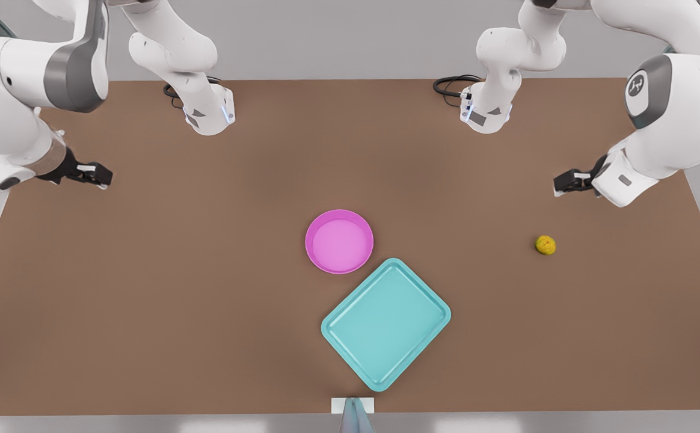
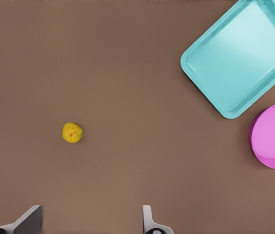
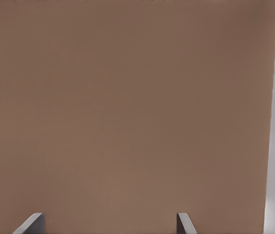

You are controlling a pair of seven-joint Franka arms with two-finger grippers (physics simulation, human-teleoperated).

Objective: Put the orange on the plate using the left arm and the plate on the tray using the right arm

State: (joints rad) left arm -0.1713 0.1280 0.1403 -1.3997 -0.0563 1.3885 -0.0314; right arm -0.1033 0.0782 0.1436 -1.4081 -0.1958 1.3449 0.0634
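plate (image 1: 339, 242) beside tray (image 1: 386, 323), orange (image 1: 545, 245) apart

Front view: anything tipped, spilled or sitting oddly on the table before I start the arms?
Nothing stands out. The orange lies alone on the table, the plate sits flat and empty, and the tray lies flat beside it, turned diagonally. Left gripper and right gripper wait with jaws open, holding nothing.

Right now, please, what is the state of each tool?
Left tool: open, holding nothing, hovering above the table near the orange.
Right tool: open, holding nothing, waiting over bare table.
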